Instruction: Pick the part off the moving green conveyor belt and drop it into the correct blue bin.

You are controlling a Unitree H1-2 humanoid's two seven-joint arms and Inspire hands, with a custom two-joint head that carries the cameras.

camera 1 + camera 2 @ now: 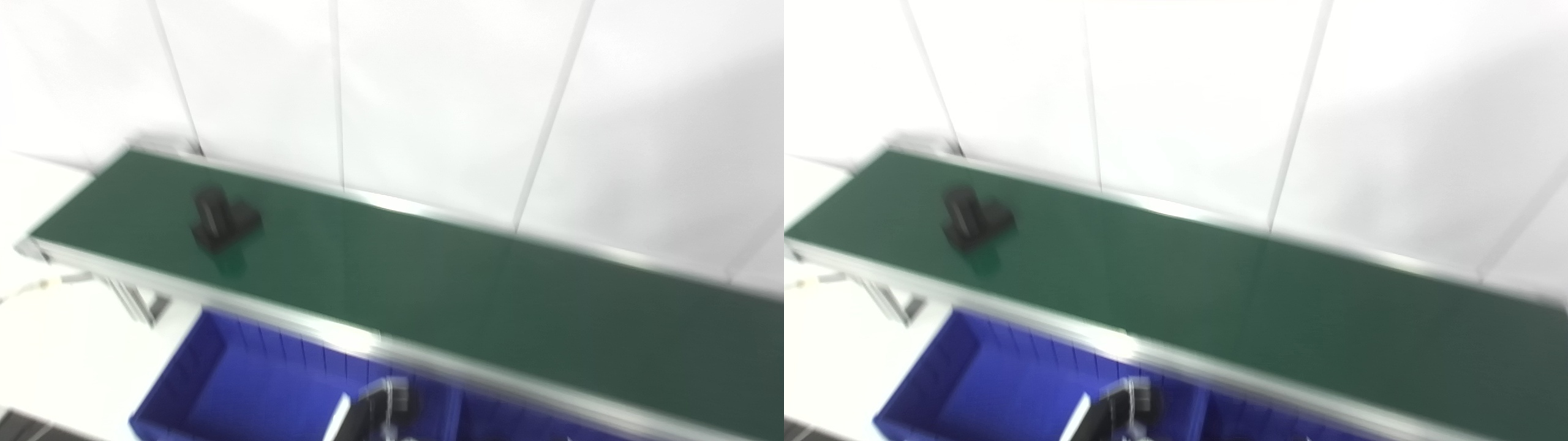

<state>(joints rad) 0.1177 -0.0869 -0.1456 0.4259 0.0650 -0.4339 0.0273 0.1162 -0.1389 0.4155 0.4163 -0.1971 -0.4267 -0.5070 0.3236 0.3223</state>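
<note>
Part (pixel 223 220), black and blurred, sitting on the green conveyor belt (pixel 490 294) near its left end, well apart from any hand. Long axis not readable through the blur (roughly blocky, with a raised piece). Below the belt's near edge, blue bin (pixel 245 392), left compartment. At the bottom edge, over the bin, a dark smeared shape, probably the left hand (pixel 383 407): nearer of the two, part lying up and to its left. Fingers apart or together: cannot tell. Right hand not showing.
</note>
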